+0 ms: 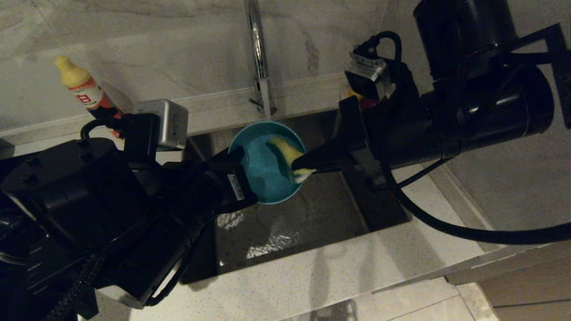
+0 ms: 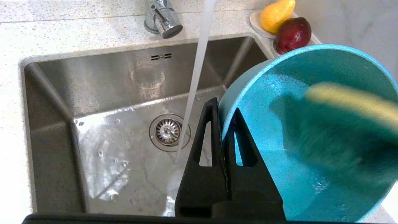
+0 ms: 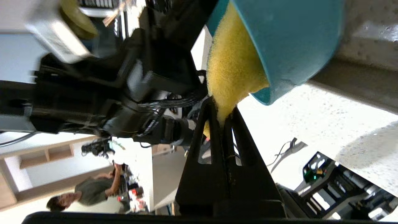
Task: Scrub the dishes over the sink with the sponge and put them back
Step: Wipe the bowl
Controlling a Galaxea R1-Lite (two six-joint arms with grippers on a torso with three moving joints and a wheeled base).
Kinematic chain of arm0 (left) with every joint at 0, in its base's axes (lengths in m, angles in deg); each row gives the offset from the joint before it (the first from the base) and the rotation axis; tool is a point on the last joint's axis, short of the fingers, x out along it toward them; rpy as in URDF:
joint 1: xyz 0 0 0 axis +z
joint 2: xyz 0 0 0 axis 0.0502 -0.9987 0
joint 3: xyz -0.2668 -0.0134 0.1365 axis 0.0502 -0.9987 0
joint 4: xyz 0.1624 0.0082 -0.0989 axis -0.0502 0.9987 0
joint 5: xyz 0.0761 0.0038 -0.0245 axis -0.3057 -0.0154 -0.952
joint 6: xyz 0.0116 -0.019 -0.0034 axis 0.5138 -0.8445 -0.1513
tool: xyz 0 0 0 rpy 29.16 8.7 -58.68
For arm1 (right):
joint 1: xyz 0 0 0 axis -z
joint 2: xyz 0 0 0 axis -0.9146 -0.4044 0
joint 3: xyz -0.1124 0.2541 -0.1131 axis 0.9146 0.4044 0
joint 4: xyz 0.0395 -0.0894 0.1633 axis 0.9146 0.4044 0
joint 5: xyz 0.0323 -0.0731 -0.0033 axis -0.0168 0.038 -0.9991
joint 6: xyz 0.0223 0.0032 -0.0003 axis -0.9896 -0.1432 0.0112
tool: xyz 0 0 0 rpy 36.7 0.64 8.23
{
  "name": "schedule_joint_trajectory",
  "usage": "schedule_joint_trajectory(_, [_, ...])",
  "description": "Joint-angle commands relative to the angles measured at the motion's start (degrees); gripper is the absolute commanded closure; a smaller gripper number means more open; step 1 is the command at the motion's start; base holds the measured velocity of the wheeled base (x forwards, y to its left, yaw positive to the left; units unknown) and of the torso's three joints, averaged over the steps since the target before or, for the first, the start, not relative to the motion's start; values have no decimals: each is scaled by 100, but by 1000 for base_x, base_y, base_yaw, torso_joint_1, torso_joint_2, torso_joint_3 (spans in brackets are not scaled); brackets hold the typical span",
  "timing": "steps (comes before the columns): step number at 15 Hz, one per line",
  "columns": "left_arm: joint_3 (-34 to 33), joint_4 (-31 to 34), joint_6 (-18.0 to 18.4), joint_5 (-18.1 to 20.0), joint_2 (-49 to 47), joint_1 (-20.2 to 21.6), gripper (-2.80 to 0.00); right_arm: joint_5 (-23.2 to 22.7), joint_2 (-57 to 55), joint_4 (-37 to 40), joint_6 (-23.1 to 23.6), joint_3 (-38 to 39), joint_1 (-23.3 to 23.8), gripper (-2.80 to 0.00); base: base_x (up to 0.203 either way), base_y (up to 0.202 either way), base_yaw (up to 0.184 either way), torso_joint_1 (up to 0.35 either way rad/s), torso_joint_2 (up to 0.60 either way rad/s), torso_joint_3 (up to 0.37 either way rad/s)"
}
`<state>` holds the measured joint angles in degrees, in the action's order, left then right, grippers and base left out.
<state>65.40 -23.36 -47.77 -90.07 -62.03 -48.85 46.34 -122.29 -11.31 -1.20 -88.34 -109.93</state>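
A teal-blue bowl (image 1: 263,167) hangs tilted over the steel sink (image 1: 312,214), its mouth turned toward the right arm. My left gripper (image 1: 238,156) is shut on the bowl's rim, one finger inside and one outside (image 2: 222,121). The yellow sponge (image 1: 290,156), dark green on one face, presses against the inside of the bowl (image 2: 279,124). My right gripper (image 1: 308,169) is shut on the sponge's pinched end (image 3: 222,115). In the left wrist view the sponge (image 2: 351,102) shows as a blur. The other dishes are out of view.
Water runs from the chrome tap (image 1: 258,53) down beside the drain strainer (image 2: 168,131). A yellow-capped bottle (image 1: 84,89) stands at the back left of the counter. A small dish (image 2: 256,26) with a yellow pear (image 2: 276,14) and a dark red fruit (image 2: 293,32) sits at the sink's far corner.
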Motion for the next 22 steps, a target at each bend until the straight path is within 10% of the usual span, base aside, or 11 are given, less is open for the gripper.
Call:
schedule_joint_trajectory(1, [1,-34,1,-9,6,0,0,-19,-329,-5,-17,-74,-86,0,0,0,0,0,0,0])
schedule_joint_trajectory(22, [-104,-34,42,-14,14,0,0,298,-690,-130,-51,-653,266,0,0,0,0,0,0,0])
